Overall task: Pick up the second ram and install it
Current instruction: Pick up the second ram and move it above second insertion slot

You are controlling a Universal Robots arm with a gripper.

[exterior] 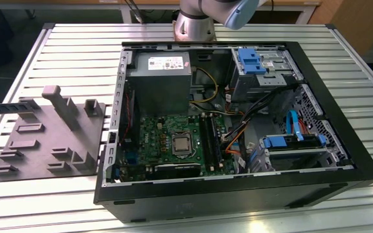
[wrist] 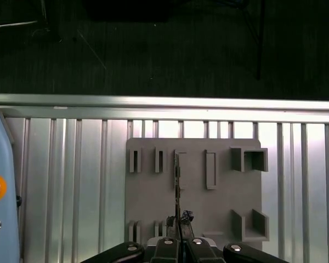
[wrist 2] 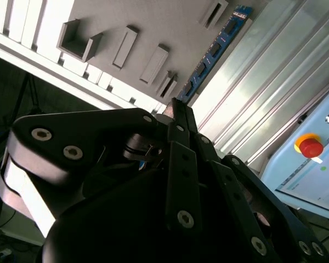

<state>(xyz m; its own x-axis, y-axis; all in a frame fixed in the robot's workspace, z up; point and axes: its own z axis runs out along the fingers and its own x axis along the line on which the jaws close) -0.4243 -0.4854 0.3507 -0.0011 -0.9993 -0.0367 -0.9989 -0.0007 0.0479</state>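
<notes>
Second ram [exterior: 5, 107] [wrist: 177, 181] [wrist 2: 214, 52]: dark stick held in the air above the holder tray, gripped by the tool. It is a thin line seen edge-on in the first wrist view, and its row of chips shows in the second wrist view.
Holder tray [exterior: 44, 138] [wrist: 225, 192]: grey slab with slots and posts, flat on the bench, to the exterior view's left of the computer case.
Tool [wrist: 178, 222] [wrist 2: 181, 112]: above the tray and holding the stick, fingertips closed on its end.
Computer case [exterior: 238, 194]: black, lying open on the bench, motherboard [exterior: 167, 128] facing up.
Bench [exterior: 76, 53]: slatted metal.
Red button [wrist 2: 310, 147]: on a pale blue box beside the tray.
</notes>
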